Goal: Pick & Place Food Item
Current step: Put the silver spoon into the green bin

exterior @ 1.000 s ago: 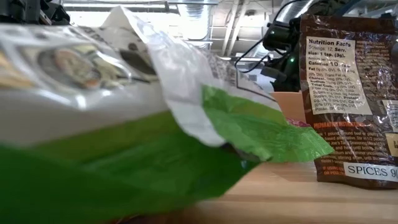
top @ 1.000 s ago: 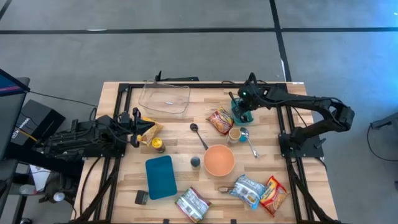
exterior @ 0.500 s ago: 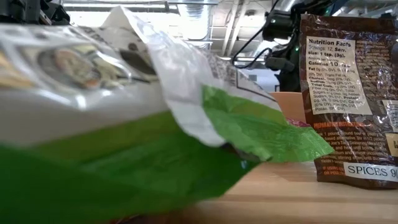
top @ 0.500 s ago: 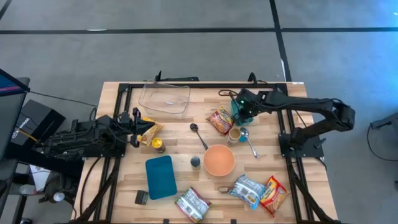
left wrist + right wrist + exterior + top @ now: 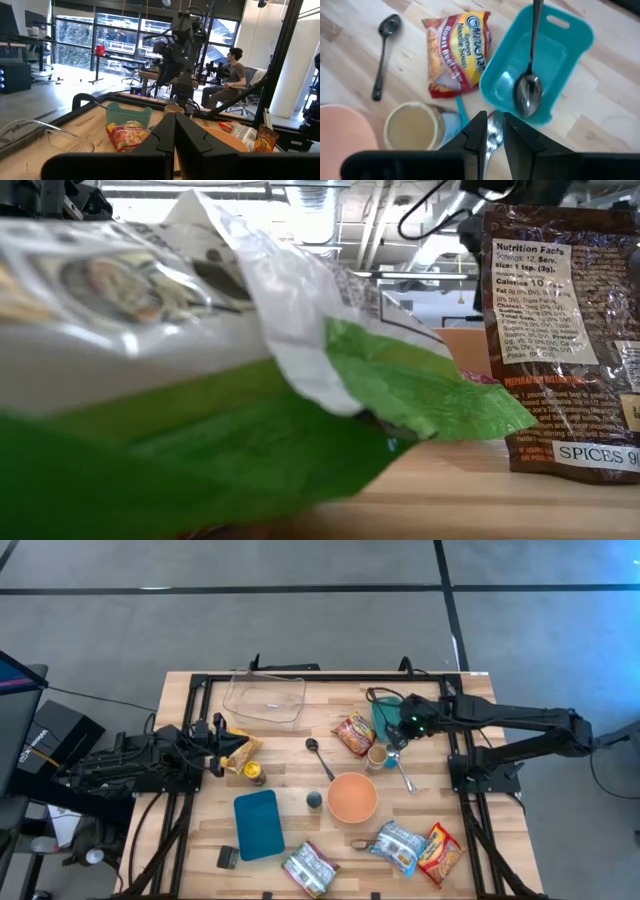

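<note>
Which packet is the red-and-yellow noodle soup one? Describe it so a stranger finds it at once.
Start at the orange bowl in the table's middle and look toward the teal bin beyond it. The noodle packet lies flat beside that bin, next to a tan cup; it is the only packet there.

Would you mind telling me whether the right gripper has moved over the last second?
Yes. In the high view the right gripper has come toward the table's front, from the teal bin's far end to the near end, by the paper cup.
</note>
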Available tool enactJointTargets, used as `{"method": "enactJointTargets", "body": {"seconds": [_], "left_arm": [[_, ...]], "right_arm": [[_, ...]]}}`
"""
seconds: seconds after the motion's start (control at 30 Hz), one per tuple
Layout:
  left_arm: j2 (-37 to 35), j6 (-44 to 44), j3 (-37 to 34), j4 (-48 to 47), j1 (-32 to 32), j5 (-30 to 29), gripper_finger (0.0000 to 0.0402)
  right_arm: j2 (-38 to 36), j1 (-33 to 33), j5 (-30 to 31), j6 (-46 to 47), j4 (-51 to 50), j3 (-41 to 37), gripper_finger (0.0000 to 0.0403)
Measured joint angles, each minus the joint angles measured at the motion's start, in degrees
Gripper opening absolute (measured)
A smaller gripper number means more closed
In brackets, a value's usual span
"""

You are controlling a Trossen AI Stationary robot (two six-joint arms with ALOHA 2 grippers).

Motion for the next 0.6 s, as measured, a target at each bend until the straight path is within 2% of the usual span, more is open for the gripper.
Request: {"method": "enactJointTargets", "body": {"seconds": [0.2, 0.6], "left_arm": [[0.0, 0.0, 0.0, 0.0, 0.0, 0.0, 0.0001], [0.0, 0.0, 0.0, 0.0, 0.0, 0.0, 0.0001]], "right_arm": [[-2.2, 4.6, 0.6, 6.7, -4.6, 0.0, 0.0055], [-1.0, 16.1, 5.4, 19.9, -13.9, 0.0, 0.0055]]}}
